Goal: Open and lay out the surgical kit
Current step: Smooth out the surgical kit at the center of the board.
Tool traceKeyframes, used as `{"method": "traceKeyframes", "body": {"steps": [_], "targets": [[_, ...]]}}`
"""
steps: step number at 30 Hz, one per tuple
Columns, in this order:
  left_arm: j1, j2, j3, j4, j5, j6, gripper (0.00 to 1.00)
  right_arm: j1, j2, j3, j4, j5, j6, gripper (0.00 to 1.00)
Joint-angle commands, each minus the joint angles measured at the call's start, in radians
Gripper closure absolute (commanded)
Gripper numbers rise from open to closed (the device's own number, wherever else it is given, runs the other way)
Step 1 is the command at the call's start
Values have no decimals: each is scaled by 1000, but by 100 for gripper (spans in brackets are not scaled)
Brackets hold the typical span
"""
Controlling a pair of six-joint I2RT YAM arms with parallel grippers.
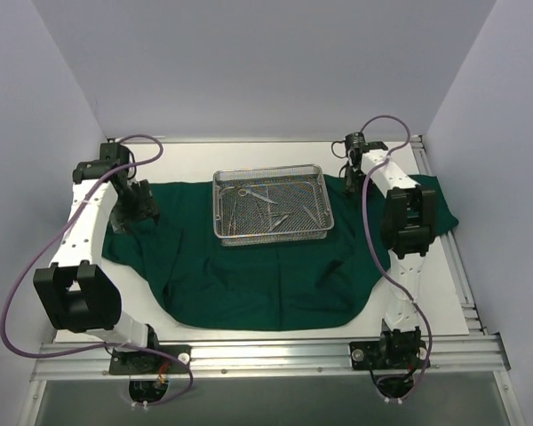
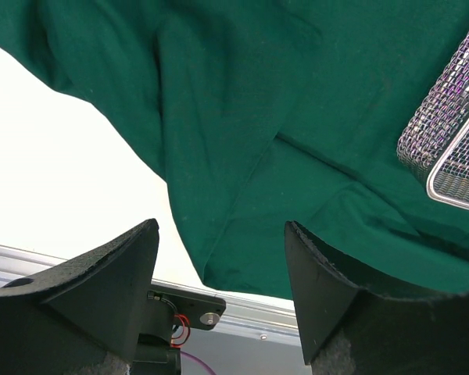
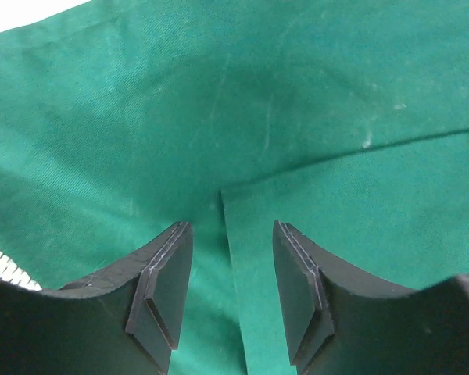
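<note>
A dark green cloth lies spread out on a white table, creased and rumpled at its edges. A silver wire-mesh tray sits on it, holding several slim steel instruments.

The left hand is released, fingers wide apart with nothing between them. It hovers over the cloth's left border, and bare table shows to the hand's left. The tray's corner lies ahead of this hand and to its right, well apart from it.

The right hand is also unclenched, with its fingers moderately apart and nothing pinched. It sits low over the cloth, and a folded edge runs from just ahead of the gap off to the hand's right.

The cloth looks soft, light and limp. It would likely sag and bunch when lifted, and it is best pinched at a border or at that raised fold. Tugging it could drag the tray along. The tray looks stiff and fairly light, and its wire rim seems the surest place to hold. The instruments look hard, thin and slippery, and they would probably slide if the tray tilts.
</note>
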Motion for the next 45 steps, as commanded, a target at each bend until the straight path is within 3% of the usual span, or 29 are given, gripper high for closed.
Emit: {"method": "traceKeyframes", "body": {"steps": [1,6,11,19,25,28,34,39,42,45], "targets": [[0,-16,-8,42,9,25,26,-1,33,32,-35,52,-26,55],[0,-12,-11,45,7,35,26,-8,57,19,-35,50,-18,59],[0,-1,0,39,-5,36,26,-21,33,-17,-35,75,-11,80],[0,10,-8,69,-13,39,24,-69,-111,-131,-72,115,-1,100],[3,7,-42,75,-37,-10,25,-172,-354,-329,-200,266,93,100],[12,-42,-103,120,4,-38,24,-277,-588,-426,-376,365,222,100],[20,-96,-186,170,82,-69,25,-439,-1023,-546,-461,449,327,100],[18,-127,-249,183,102,-72,25,-466,-1112,-546,-524,455,373,100],[20,-140,-240,171,107,-67,23,-475,-1084,-491,-541,439,307,90],[18,-136,-229,163,102,-57,19,-526,-1100,-459,-538,382,247,55]]}}
